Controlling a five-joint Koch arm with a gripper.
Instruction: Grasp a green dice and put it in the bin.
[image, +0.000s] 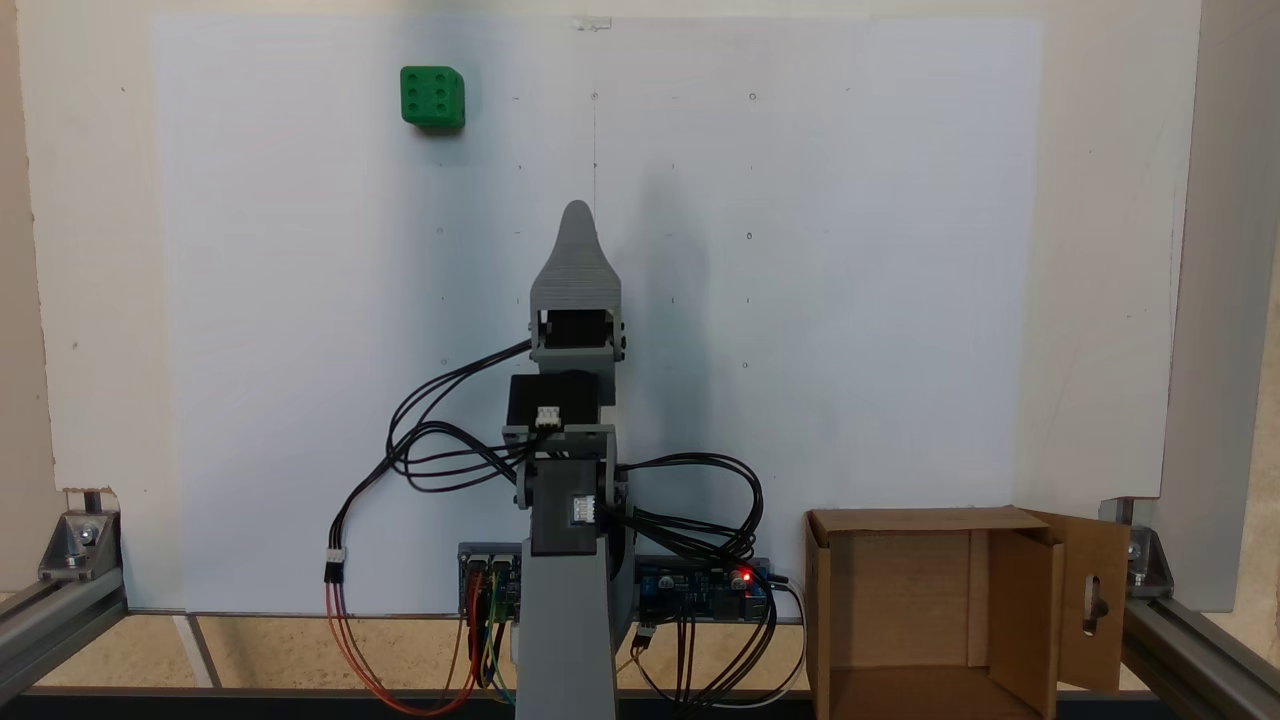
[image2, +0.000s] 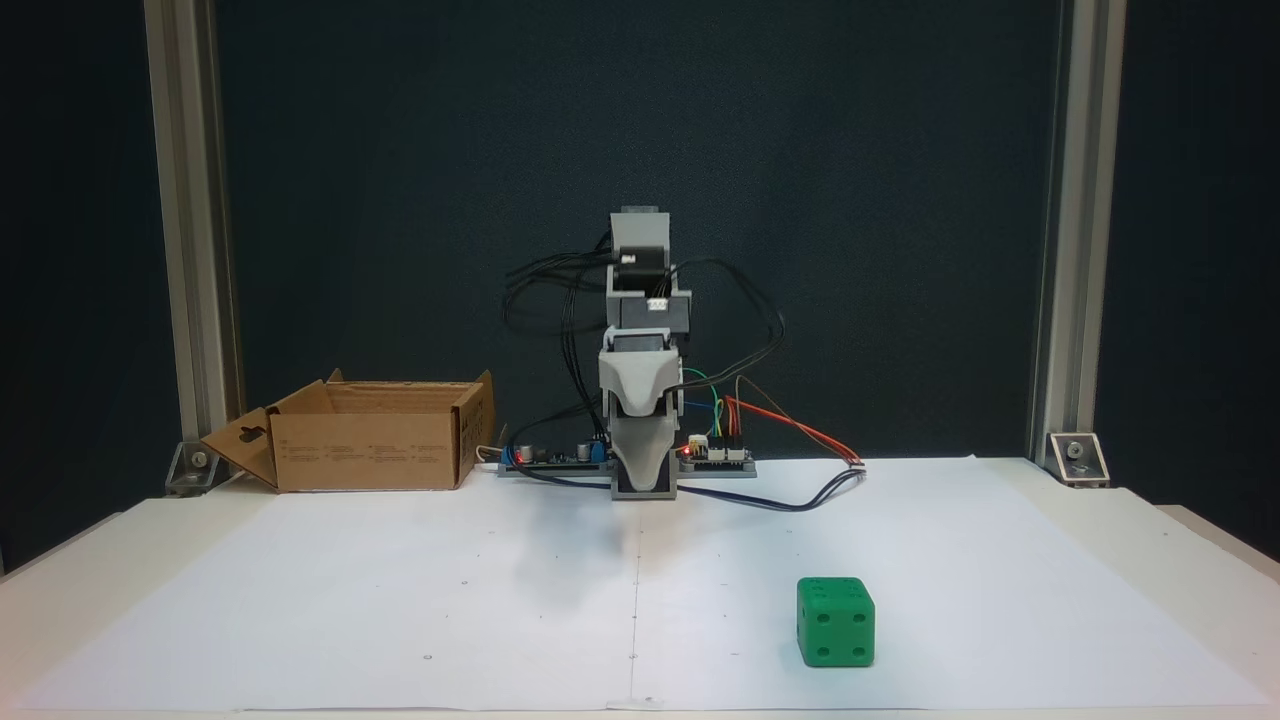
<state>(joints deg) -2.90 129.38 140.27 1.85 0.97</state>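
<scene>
My claw (image: 578, 215) hangs folded in front of my own base, its tip pointing mostly forward over the white sheet on the counter (image2: 300, 600). The two jaws lie one above the other in the front-facing view, and their tips are apart. The claw holds nothing.

Nearest to the claw, just behind it, are my base and its circuit boards (image2: 715, 455) with their looping wires. Beside those, well off to the left of the claw as the front-facing fixed view shows it, sits the bin (image2: 375, 435), a brown cardboard box open at the top, one flap with a slot-shaped cut-out folded outward.

Farthest from my base is the green dice (image2: 835, 622). It rests flat on the white sheet, well out ahead of the claw and to the right in that same view, on the opposite side from the bin, with nothing touching it.

The step in hand, as I judge it, is the reach. To do it well I should swing toward the dice, open the jaws wider than the cube, come down from above square to two flat faces, and close at mid-height so the rounded edges do not slip out.
</scene>
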